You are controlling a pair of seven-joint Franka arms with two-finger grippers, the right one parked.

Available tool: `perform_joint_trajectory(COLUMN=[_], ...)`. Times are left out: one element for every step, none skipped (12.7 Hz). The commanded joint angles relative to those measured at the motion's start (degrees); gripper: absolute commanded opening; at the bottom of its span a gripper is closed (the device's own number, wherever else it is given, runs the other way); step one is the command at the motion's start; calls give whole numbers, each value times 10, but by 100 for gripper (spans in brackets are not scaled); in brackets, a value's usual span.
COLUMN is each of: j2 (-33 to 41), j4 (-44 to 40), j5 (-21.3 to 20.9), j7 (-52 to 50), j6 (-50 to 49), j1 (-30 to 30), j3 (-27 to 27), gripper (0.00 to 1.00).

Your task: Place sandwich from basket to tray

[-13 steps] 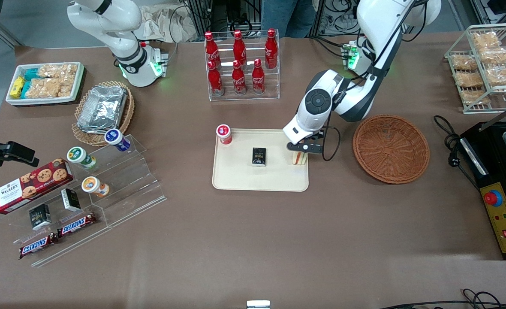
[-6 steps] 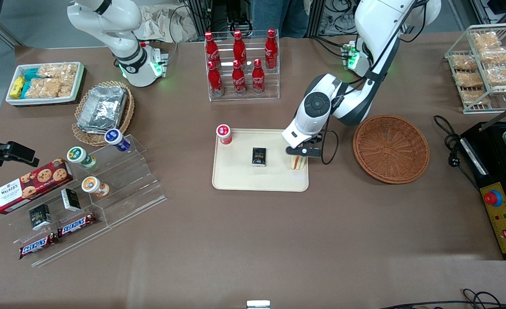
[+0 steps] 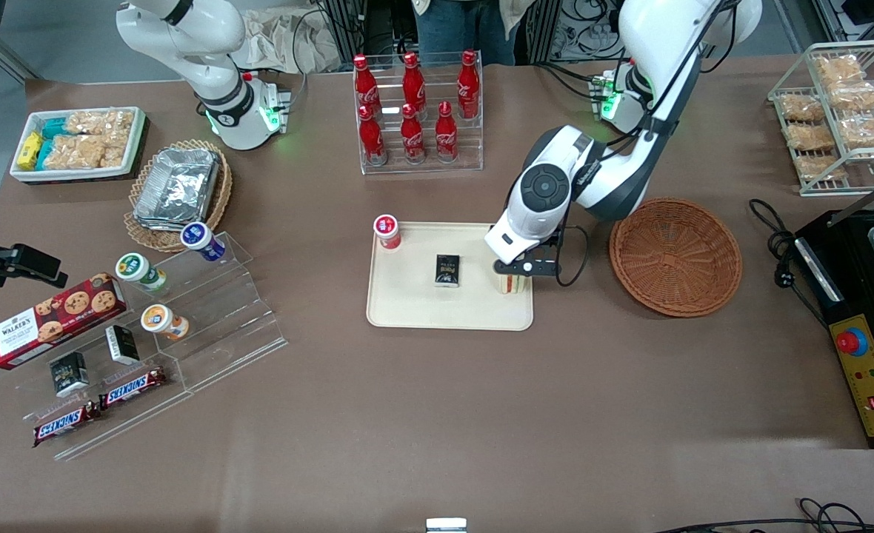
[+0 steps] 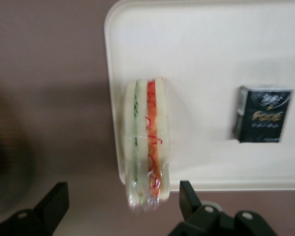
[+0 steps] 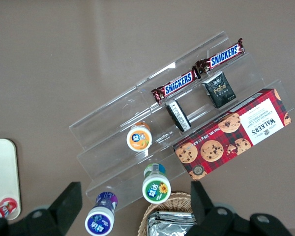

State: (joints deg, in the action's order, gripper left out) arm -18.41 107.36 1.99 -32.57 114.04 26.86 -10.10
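Readable: "SNICKERS" on two bars [image 5: 221,55] on the acrylic stand [image 5: 137,128]; "Face" on the small black box [image 4: 263,120] lying on the tray [image 4: 211,54]; Coca-Cola script on red bottles [image 3: 412,104], upper centre.

Front view: high, looking down over whole table. Left wrist view: close, straight down past gripper [image 4: 123,211] onto tray [image 3: 415,311] edge, sandwich [image 4: 147,142]; both views share these.

Brown cloth-covered table [image 3: 437,414] has loads on it: flat cream plastic tray [image 3: 415,307] mid-table, round reddish-brown wicker basket [image 3: 675,256] beside it, clear rack of red cola bottles [image 3: 416,111], clear stepped acrylic stand [image 3: 215,333]. Left gripper [image 3: 515,275] hovers above the tray's basket-side edge.
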Motion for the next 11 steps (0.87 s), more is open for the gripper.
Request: perform_joint_trajectory(j2=[1,9,28,49,76,104,125,146,169,187,205], j4=[-148,-166,-169,-169,-166,-162,-162,-163,-161,-156,-146], j5=[-1,-1,-3,-8,-11,-11,-10,-8,-7,-8,-3], j7=[19,32,37,48,55,73,107,143,165,181,189], j6=[-164,-180,-181,-181,-182,-186,-201,-222,-238,-248,-251], j1=[-43,-52,-66,-78,-94,-119,-150,-185,-216,-237,-259], j3=[2,3,3,3,3,3,3,3,3,4,7], gripper=[100,100,100,100,100,100,100,100,100,100,100])
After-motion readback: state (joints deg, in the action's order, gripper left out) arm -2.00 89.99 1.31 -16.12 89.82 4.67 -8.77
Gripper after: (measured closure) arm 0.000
